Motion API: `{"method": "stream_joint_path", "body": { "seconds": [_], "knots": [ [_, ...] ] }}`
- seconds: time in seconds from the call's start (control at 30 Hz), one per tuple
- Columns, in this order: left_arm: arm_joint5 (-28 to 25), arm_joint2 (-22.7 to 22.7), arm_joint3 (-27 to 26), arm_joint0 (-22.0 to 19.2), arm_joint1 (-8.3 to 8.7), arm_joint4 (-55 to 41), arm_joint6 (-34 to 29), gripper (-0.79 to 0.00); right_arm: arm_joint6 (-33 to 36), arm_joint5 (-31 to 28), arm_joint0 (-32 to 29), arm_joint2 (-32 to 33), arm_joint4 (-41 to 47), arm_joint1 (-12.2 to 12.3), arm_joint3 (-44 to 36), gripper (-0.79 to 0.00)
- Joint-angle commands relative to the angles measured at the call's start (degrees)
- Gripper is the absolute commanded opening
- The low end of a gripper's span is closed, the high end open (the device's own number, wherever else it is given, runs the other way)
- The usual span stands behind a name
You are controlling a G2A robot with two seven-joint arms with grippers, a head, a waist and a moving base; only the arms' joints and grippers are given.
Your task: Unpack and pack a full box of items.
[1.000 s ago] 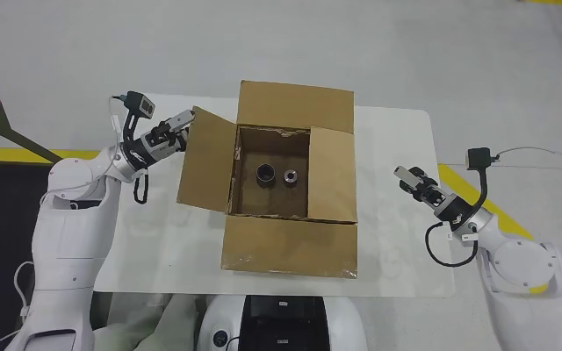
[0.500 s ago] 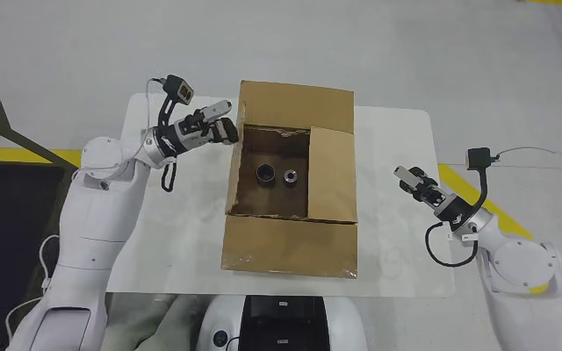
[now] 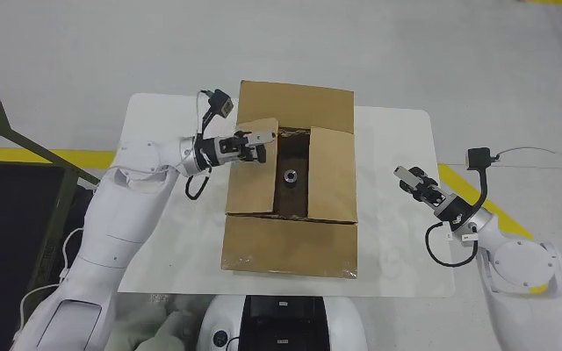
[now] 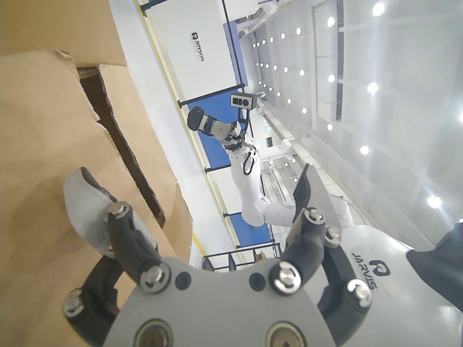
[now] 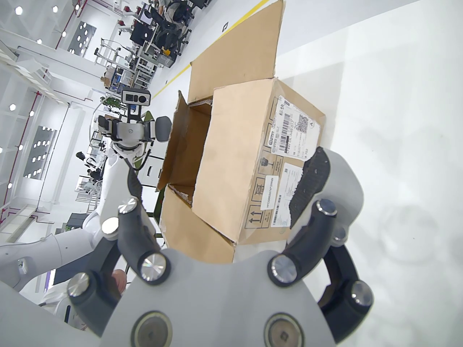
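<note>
While the left claw point(image 3: 261, 146) is leaning on a side flap point(image 3: 250, 184), the cardboard box point(image 3: 290, 241) is sitting mid-table, partly covered.
With fingers spread and gripping nothing, that claw is laying one finger against the flap, apparently tipping it inward over the opening to start closing up; a metal ring point(image 3: 289, 176) is lying on the box floor. The right claw point(image 3: 407, 175), also spread and empty, is hovering near the table point(image 3: 399, 254) at its right edge, well apart from the box, staying idle.

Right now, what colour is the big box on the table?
Brown cardboard box, with white labels on one side; clearest in the right wrist view.
</note>
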Motion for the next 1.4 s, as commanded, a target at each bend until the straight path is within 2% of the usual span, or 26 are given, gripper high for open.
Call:
{"method": "stream_joint_path", "body": {
  "seconds": [0.0, 0.3, 0.77, 0.9, 1.03, 1.37],
  "knots": [
    [-0.9, 0.4, -0.7, 0.1, 0.13, 3.1, -0.5, 0.0, 0.0, 0.0, 0.0, 0.0, 0.0, 0.0, 0.0, 0.0],
    [-2.7, 1.2, -2.8, 1.1, 0.78, 11.6, -2.7, 0.0, 0.0, 0.0, 0.0, 0.0, 0.0, 0.0, 0.0, 0.0],
    [-2.8, 0.7, -2.8, 1.5, 1.27, 10.9, -4.1, 0.0, 0.0, 0.0, 0.0, 0.0, 0.0, 0.0, 0.0, 0.0],
    [-1.2, -2.2, -1.6, 0.7, 1.36, 6.3, -0.6, 0.0, 0.0, 0.0, 0.0, 0.0, 0.0, 0.0, 0.0, 0.0],
    [-0.3, -5.8, -0.9, -0.1, 1.71, 1.7, -0.7, 0.0, 0.0, 0.0, 0.0, 0.0, 0.0, 0.0, 0.0, 0.0],
    [-1.3, -14.7, 2.6, -1.3, 3.49, 4.2, -2.0, 0.0, 0.0, 0.0, 0.0, 0.0, 0.0, 0.0, 0.0, 0.0]
  ]
}}
